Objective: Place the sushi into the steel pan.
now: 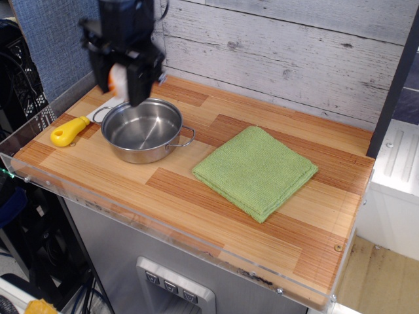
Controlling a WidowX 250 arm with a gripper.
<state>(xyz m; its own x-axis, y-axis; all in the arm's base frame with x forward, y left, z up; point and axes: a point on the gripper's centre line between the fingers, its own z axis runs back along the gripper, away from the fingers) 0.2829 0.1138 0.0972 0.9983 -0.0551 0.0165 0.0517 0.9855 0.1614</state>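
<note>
Presently: wooden plank tabletop (216, 190), striped grain, clear acrylic edging at front and left. Backing: whitewashed board wall (294, 52); blue fabric panel (55, 39) at left. Gripper (120, 82), black, raised over the far-left rim of the steel pan (142, 129), fingers clamped on the sushi (118, 78), white and orange showing between them. Pan empty. Yellow-handled knife (73, 128) just left of pan. Folded green cloth (255, 171) right of pan, apart from it.
</note>
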